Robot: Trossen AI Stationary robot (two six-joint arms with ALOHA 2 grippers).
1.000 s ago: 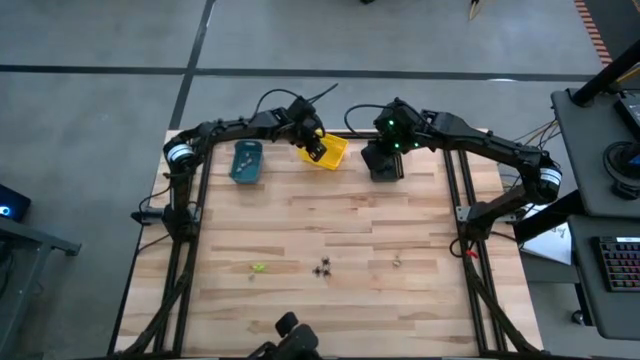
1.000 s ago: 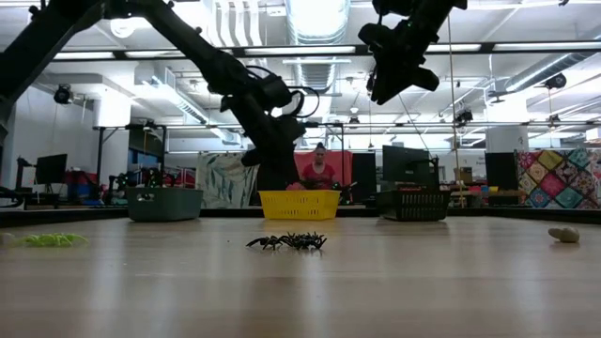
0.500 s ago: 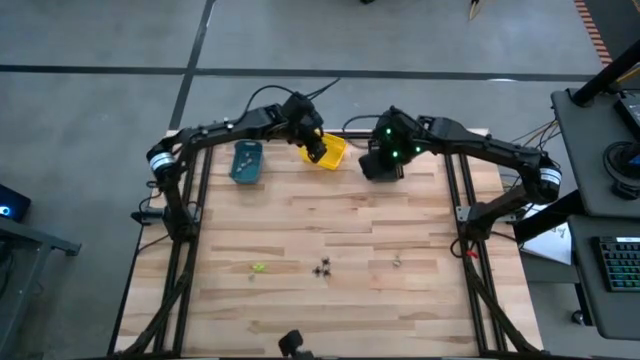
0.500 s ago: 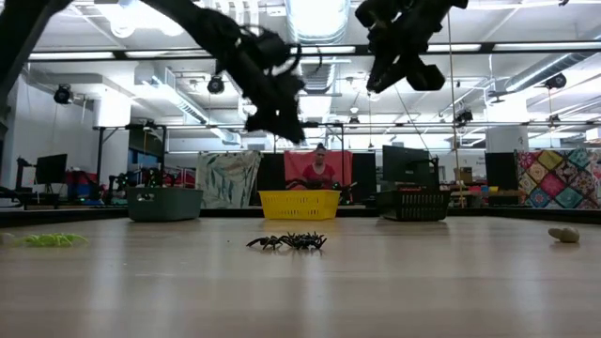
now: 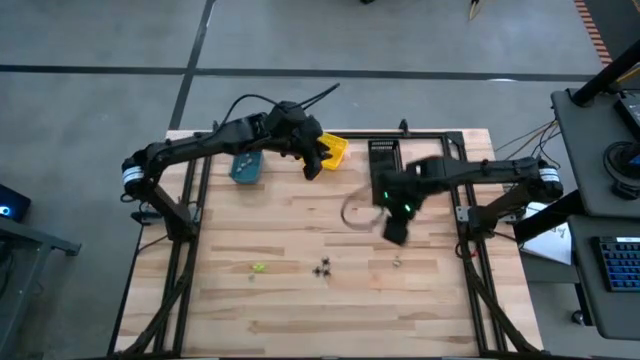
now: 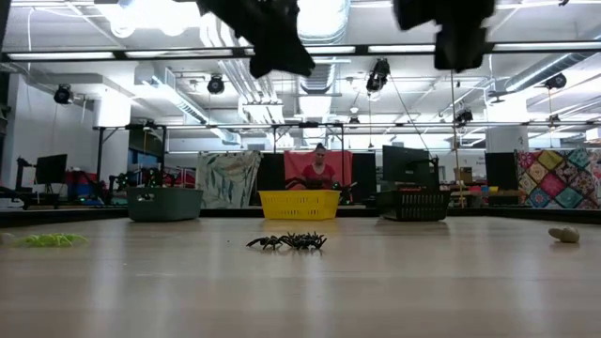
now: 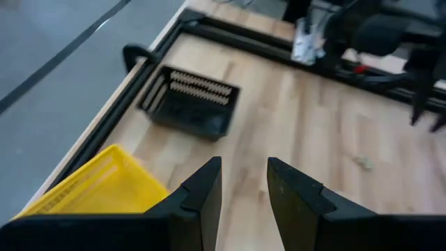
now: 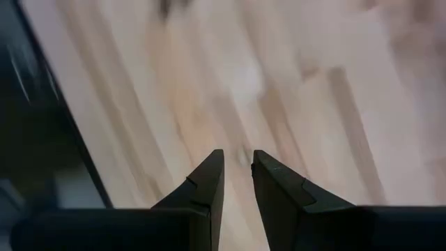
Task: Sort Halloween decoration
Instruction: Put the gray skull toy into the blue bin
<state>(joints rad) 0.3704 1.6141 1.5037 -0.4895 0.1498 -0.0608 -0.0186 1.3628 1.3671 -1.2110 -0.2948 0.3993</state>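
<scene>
Three lots of Halloween trinkets lie on the wooden table near its front: a yellow-green one (image 5: 259,268) (image 6: 52,239), a black spidery cluster (image 5: 323,268) (image 6: 289,241) and a pale one (image 5: 397,262) (image 6: 563,235). My left gripper (image 5: 313,165) (image 7: 244,174) hangs high beside the yellow bin (image 5: 334,150), a little open and empty. My right gripper (image 5: 396,235) (image 8: 237,164) hangs above the table's right middle, just on the far side of the pale trinket, with a narrow gap between its fingers and nothing in it.
A teal bin (image 5: 246,165), the yellow bin (image 7: 104,185) and a black bin (image 5: 385,158) (image 7: 191,108) stand in a row along the far edge. A dark frame runs round the table's sides. A person in red (image 6: 319,169) sits beyond the far edge.
My right gripper has swung from above the black bin toward the table's near edge and now hangs over the bare wood close to the pale trinket. My left gripper has risen and drawn a little off the yellow bin toward the near edge. The trinkets have not moved.
</scene>
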